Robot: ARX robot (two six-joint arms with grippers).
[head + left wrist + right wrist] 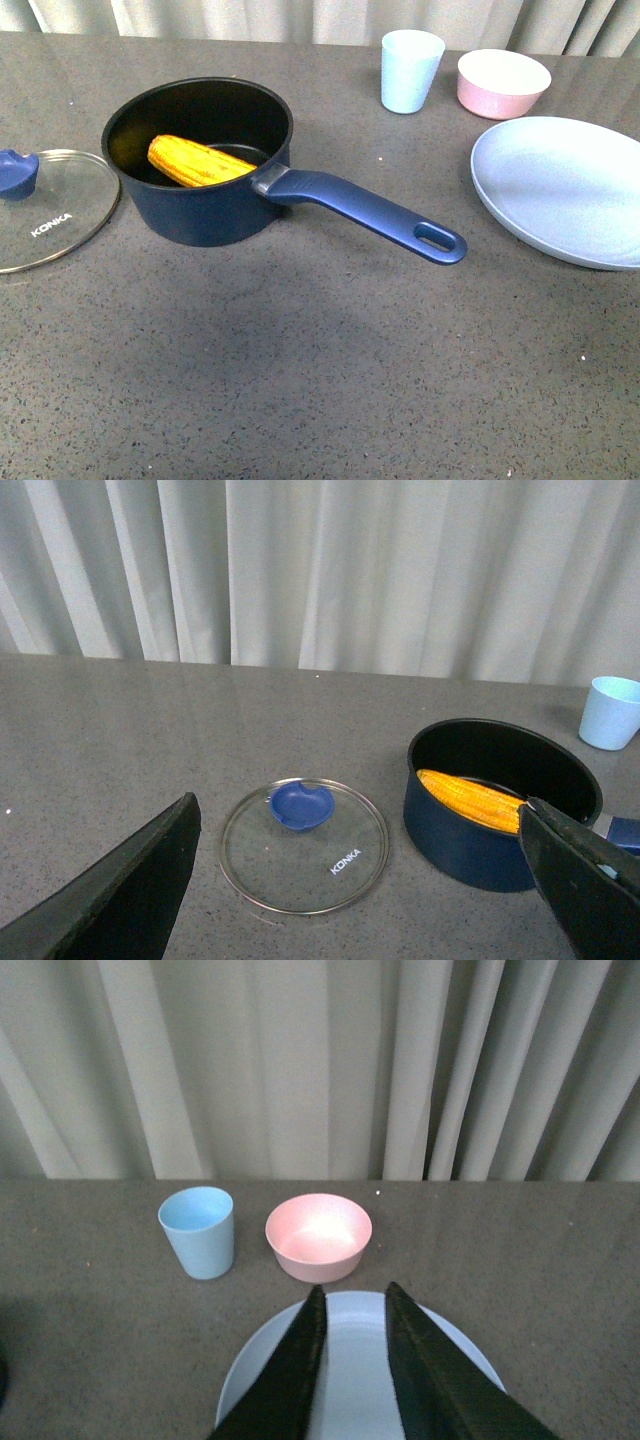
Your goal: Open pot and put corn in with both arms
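Observation:
The dark navy pot (205, 205) stands uncovered on the grey table, its long handle (375, 215) pointing right. The yellow corn (198, 162) lies inside it, leaning against the wall. In the left wrist view the pot (470, 840) and corn (470, 798) show on the right. The glass lid (45, 210) with a blue knob lies flat to the pot's left. My left gripper (360, 815) hangs open above the lid (303, 845), holding nothing. My right gripper (354, 1290) is partly open and empty over the pale blue plate (355, 1360). Neither arm shows in the front view.
A pale blue cup (410, 70) and a pink bowl (503, 83) stand at the back right, the pale blue plate (565, 190) in front of them. A light curtain hangs behind the table.

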